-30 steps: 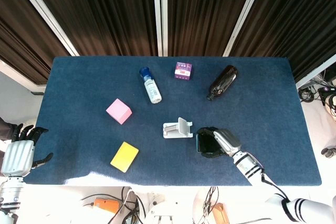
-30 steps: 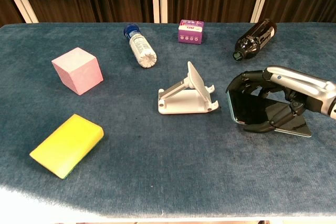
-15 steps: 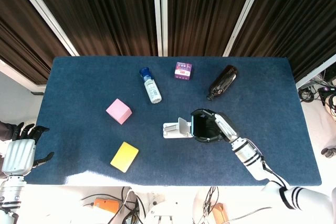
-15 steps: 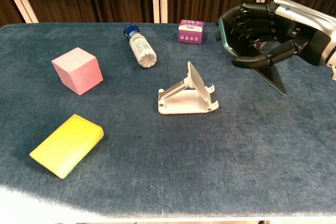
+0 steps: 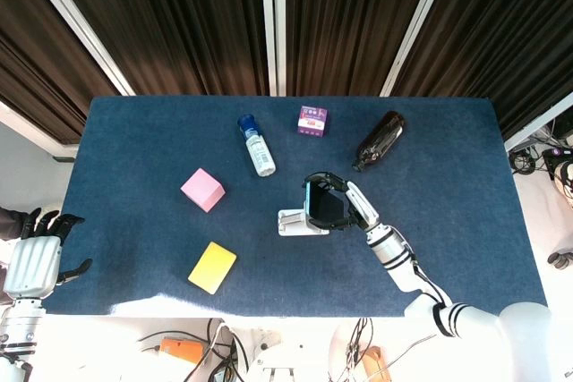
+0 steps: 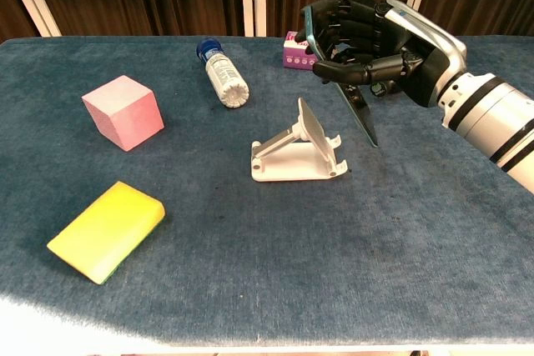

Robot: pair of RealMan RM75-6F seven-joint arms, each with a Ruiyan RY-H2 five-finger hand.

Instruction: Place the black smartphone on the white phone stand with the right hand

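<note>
Smartphone [image 6: 357, 110] in right hand [image 6: 380, 43] fingers [image 6: 342, 62]; above stand [image 6: 296, 154]

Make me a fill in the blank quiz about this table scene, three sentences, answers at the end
The right hand holds the black ____ in the air.
The white phone stand carries ____ so far.
The yellow sponge lies nearer the camera than the ____ cube.

Missing words: smartphone; nothing; pink

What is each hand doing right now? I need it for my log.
Left hand: open, holding nothing, off the table's left edge.
Right hand: holding the black smartphone above the white phone stand.
</note>
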